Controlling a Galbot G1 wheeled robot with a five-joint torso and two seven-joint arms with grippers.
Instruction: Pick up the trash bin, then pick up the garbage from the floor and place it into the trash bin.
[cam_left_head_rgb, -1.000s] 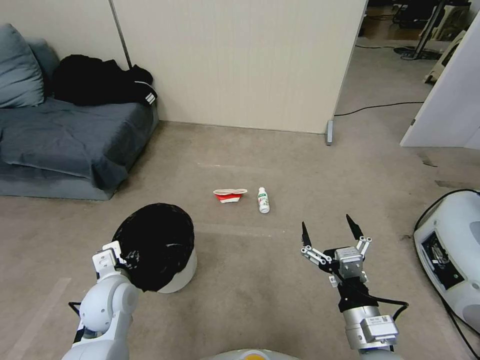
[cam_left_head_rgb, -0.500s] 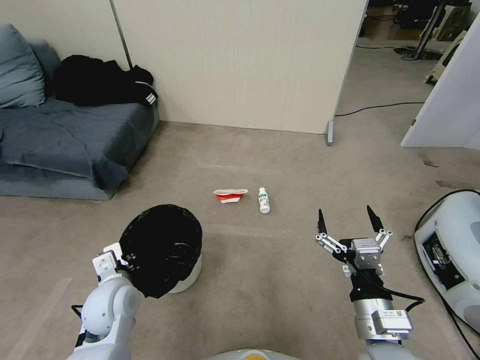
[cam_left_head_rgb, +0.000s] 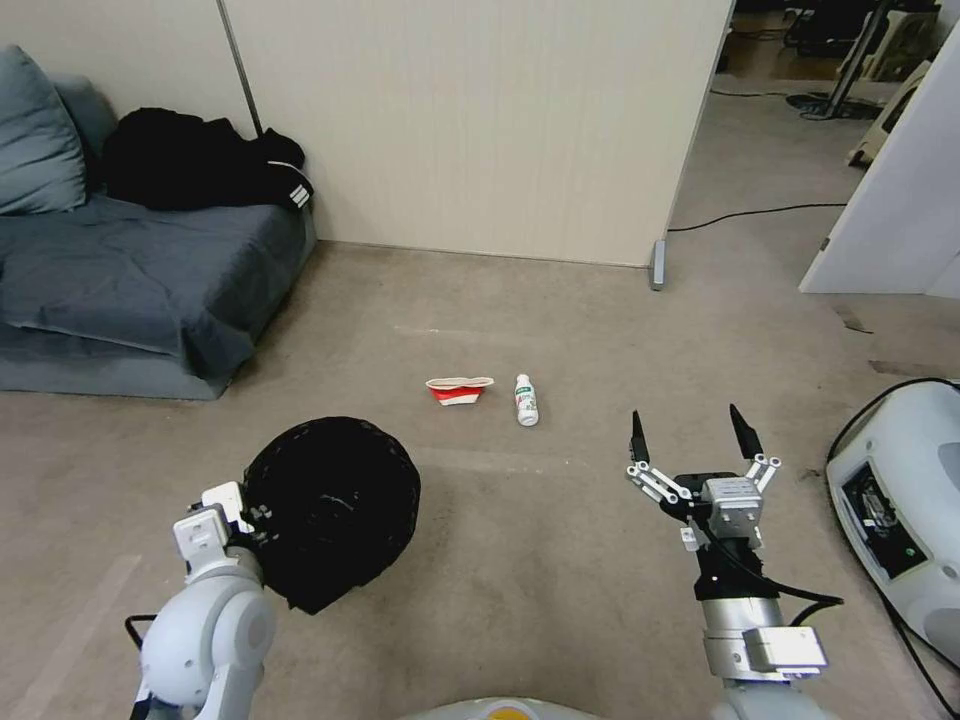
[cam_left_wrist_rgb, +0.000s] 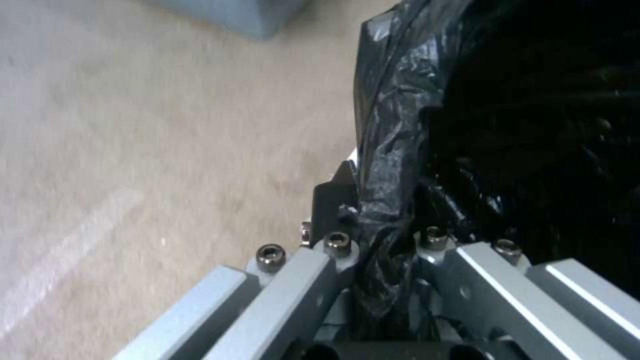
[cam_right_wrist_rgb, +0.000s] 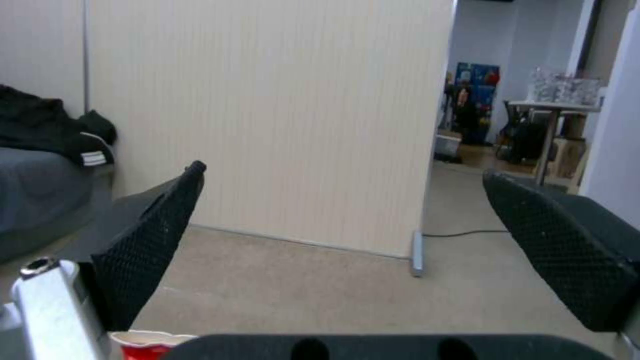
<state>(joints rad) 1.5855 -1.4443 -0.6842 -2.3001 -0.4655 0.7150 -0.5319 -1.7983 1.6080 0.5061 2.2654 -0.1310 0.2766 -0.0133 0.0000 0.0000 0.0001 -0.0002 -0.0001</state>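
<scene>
Carpet floor (cam_left_head_rgb: 560, 300) stretched ahead of the robot, with a grey sofa (cam_left_head_rgb: 130, 270) on its left and a beige partition wall (cam_left_head_rgb: 470, 120) behind. The left gripper (cam_left_head_rgb: 255, 520) was clamped on the rim of the trash bin (cam_left_head_rgb: 335, 505), its fingers closed over the black bag liner (cam_left_wrist_rgb: 390, 150), as the left wrist view showed. The bin hung tilted at the robot's lower left, mouth turned toward the head camera, so only the liner was visible. The right gripper (cam_left_head_rgb: 690, 440) hovered over the floor at the lower right, its two black fingers (cam_right_wrist_rgb: 153, 240) spread well apart and holding nothing. A red-and-white paper carton (cam_left_head_rgb: 459, 389) lay on the floor ahead, just beside a small white bottle (cam_left_head_rgb: 526, 400), both well apart from either gripper. A white machine (cam_left_head_rgb: 900, 510) stood at the right edge.
</scene>
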